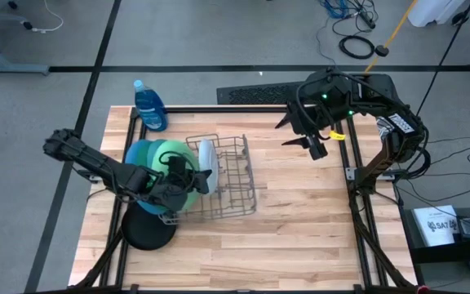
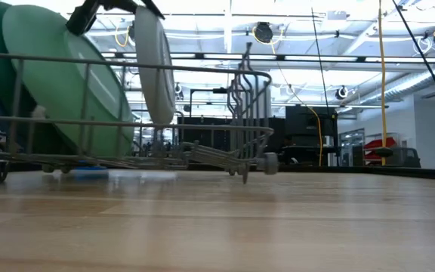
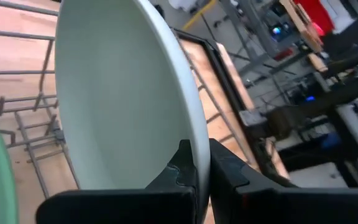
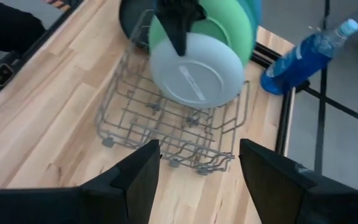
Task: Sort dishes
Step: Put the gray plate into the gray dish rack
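The pale blue-white plate (image 4: 196,70) is held on edge inside the grey wire rack (image 1: 233,181), its rim pinched between the pressed-together fingers of the left gripper (image 3: 201,165). It stands upright in the rack's end nearest the other dishes, just beside the light green plate (image 2: 70,83), which leans in the next slot with the dark green plate (image 1: 166,152) and the large blue plate (image 1: 137,153) behind it. The black plate (image 1: 148,230) lies flat on the table (image 1: 300,229), outside the rack, near the left arm.

The step in hand is judged to be seating this plate in its slot. It is best done by keeping the plate vertical, lowering it until its lower rim is caught between two wires, and only then parting the fingers; whether the rim already rests on the wires cannot be told. A tilt toward the green plate could knock it.

The right gripper (image 4: 199,165) is held above the far right of the table, well apart from the rack, its fingers spread and empty. A blue soap bottle (image 1: 148,106) stands at the table's far edge.
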Controlling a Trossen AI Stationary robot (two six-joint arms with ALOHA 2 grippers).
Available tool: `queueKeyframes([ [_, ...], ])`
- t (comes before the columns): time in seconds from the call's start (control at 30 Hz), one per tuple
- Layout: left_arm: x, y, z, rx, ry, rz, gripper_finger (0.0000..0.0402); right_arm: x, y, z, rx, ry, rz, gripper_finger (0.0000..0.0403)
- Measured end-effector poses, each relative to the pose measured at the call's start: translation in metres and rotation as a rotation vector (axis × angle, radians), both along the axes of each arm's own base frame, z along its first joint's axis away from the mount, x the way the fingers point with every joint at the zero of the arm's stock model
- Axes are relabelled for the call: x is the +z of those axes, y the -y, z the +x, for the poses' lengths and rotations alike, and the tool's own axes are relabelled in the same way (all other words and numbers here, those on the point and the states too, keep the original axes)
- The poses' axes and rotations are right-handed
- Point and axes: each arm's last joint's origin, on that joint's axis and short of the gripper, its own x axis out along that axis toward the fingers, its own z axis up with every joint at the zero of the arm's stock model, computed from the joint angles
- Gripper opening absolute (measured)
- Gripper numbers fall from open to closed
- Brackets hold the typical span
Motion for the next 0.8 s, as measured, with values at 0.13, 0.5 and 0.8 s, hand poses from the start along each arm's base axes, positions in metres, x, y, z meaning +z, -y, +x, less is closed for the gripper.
queueKeyframes([
  [0.13,-0.010,0.002,0.006,0.043,-0.020,0.021,0.0010,0.000,-0.001,0.000,0.036,0.004,0.027,0.0212],
  [0.5,0.004,0.001,0.011,0.000,-0.052,0.112,0.0010,0.000,-0.001,0.000,0.035,0.004,0.032,0.0212],
  [0.8,0.001,0.000,0.007,-0.014,-0.149,0.127,0.0010,0.001,-0.001,0.001,0.035,0.011,0.030,0.0212],
])
